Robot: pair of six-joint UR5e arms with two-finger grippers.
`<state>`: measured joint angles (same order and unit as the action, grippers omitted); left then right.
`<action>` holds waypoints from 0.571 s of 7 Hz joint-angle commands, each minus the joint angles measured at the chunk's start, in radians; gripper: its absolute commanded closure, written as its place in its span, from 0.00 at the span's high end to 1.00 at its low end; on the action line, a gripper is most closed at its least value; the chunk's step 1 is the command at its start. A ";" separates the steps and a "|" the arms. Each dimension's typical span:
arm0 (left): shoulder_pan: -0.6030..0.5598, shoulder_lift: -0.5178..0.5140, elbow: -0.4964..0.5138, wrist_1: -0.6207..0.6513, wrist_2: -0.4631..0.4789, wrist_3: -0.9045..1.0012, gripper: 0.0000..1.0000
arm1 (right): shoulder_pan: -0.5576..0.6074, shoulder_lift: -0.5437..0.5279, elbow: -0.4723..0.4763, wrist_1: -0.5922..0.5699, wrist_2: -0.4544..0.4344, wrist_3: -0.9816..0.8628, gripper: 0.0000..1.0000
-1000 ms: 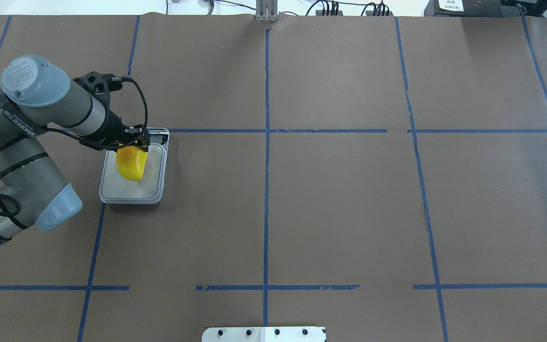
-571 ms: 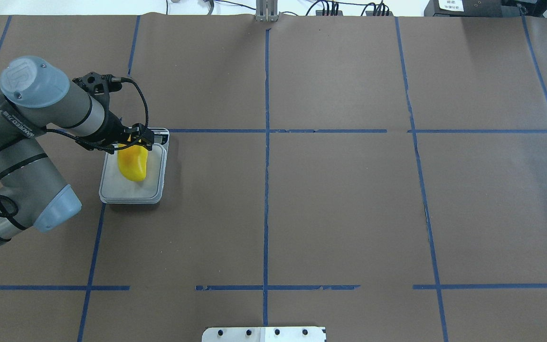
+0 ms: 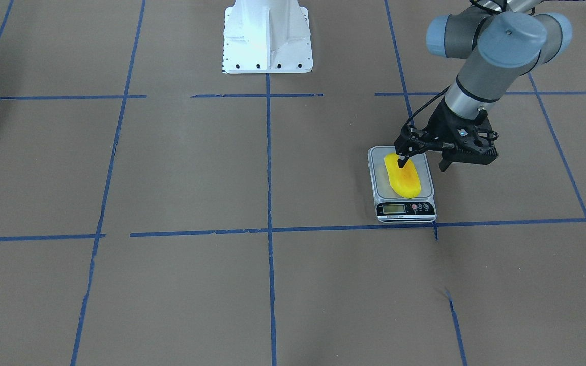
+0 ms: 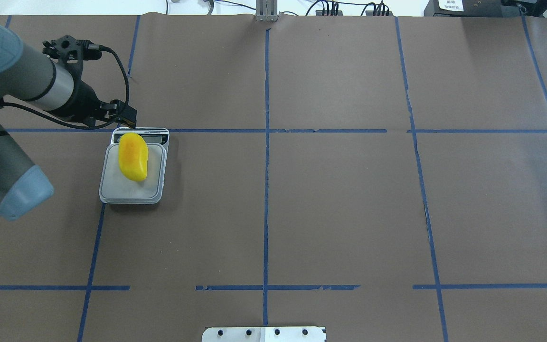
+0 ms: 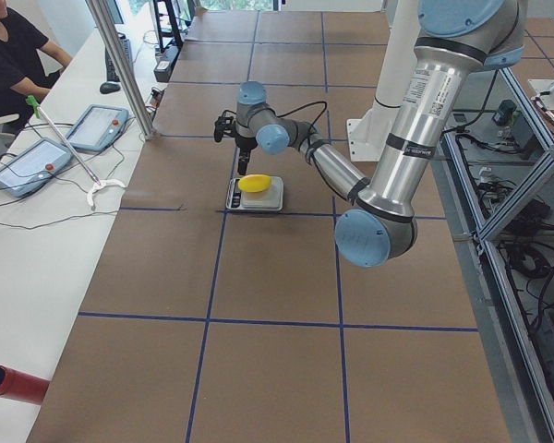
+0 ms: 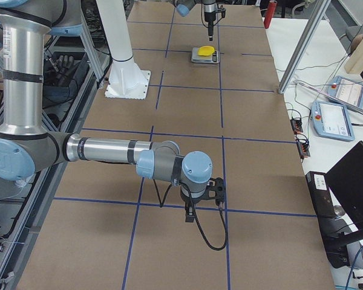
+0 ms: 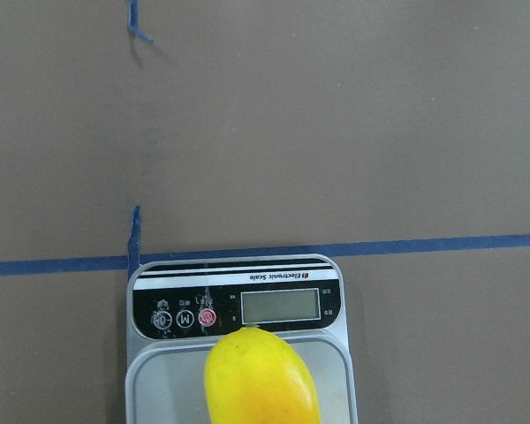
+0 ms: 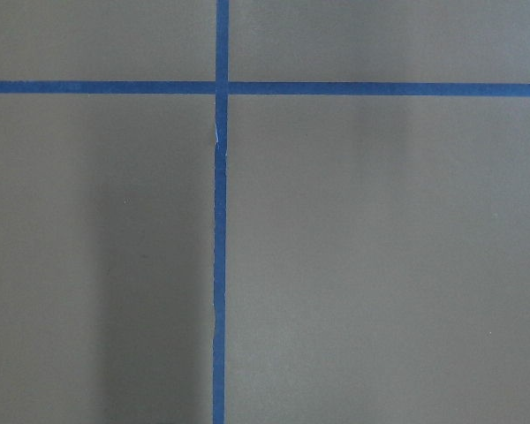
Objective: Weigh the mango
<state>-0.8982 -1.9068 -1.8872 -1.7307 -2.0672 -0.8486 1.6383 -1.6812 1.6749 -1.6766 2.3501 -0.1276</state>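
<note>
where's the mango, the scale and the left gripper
mango [image 4: 133,156], overhead view, middle of the fruit
scale [image 4: 126,191], overhead view, bare platform
left gripper [image 3: 422,165], front-facing view, midway between its fingertips

One mango, one scale, two arms sharing one counter.

A single mango [image 4: 133,156] is lying on a single silver scale [image 4: 126,191], which is showing one display window [image 7: 280,306] and three round buttons [image 7: 185,318]. Two arms are reaching over the counter [image 4: 349,213], the left arm [image 3: 478,81] and the right arm [image 6: 109,150]; the left gripper [image 3: 421,166] is showing two fingers [image 3: 401,162]. One white base [image 3: 267,35] is standing on the counter. Two tablets [image 5: 97,126] are lying on the side bench [image 5: 37,240], with one person [image 5: 9,55] sitting beside it.
</note>
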 commanded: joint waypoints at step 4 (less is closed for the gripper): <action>-0.552 0.226 0.132 0.069 -0.247 0.870 1.00 | 0.000 0.000 0.000 0.000 0.000 -0.001 1.00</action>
<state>-1.3318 -1.7559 -1.8253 -1.6603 -2.2544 -0.1690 1.6383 -1.6812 1.6751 -1.6766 2.3500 -0.1276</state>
